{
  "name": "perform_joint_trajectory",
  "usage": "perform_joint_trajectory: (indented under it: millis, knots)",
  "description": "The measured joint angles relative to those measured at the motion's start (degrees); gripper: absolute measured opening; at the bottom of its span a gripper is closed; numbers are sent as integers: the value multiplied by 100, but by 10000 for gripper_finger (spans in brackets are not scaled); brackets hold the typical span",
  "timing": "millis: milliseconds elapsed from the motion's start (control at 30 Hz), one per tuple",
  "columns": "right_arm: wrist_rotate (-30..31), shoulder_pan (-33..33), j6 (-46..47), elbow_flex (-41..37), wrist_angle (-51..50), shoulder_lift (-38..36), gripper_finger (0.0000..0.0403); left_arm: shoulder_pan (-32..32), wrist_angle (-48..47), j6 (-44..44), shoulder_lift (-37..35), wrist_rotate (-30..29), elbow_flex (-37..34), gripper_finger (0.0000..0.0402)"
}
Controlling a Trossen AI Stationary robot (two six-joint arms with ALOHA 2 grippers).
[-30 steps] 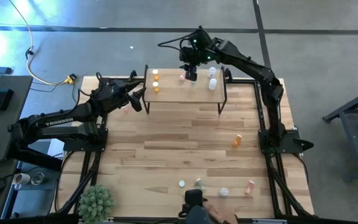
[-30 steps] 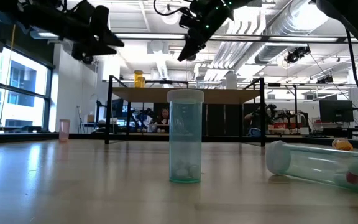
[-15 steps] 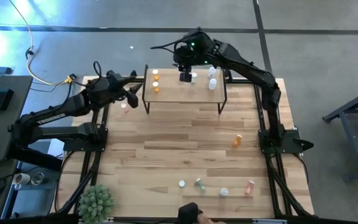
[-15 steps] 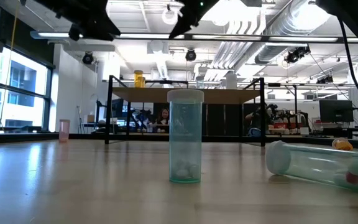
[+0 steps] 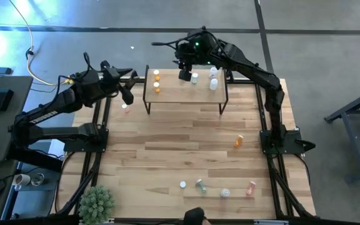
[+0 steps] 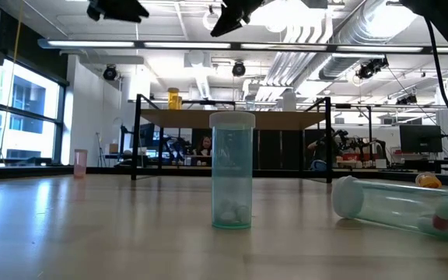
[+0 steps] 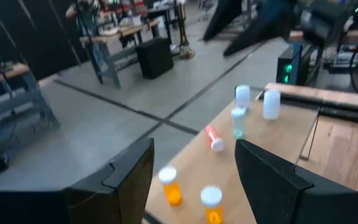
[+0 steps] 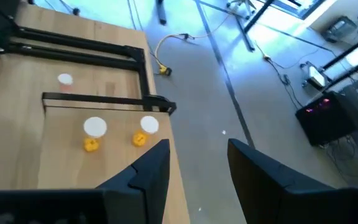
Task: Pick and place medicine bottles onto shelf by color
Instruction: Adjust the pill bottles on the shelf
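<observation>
The left gripper [image 5: 132,88] hangs just off the shelf's [image 5: 186,94] left end, fingers apart and empty, with a pink bottle [image 5: 125,107] on the table just below it, probably the next pick. The right gripper [image 5: 184,74] hovers above the shelf's back edge, fingers apart and empty, a green bottle [image 5: 195,77] just beside it, two orange bottles [image 5: 157,84] further left; more bottles [image 5: 200,184] lie well apart

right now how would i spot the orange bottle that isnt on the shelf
Start at the raised light-wood shelf at the table's far edge, then come toward the near edge along the right arm's side. The orange bottle lies alone on its side on the bare tabletop, while the other two orange bottles stand upright on the shelf's left end.
</observation>
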Motion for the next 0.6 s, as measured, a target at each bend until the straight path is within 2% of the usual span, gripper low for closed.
perform_joint_trajectory:
  millis: [200,333,500,600]
  knots:
    - [615,-163,249,0,224,-12,154,266,7,366,359,639,655,213]
    - [620,-392,610,2,331,-88,154,481,5,557,836,993,1165,213]
    - [595,-673,999,2,371,-181,154,662,7,811,1457,1060,1721,213]
    - [164,-846,1048,2,350,-199,154,768,-109,809,1803,1136,2004,213]
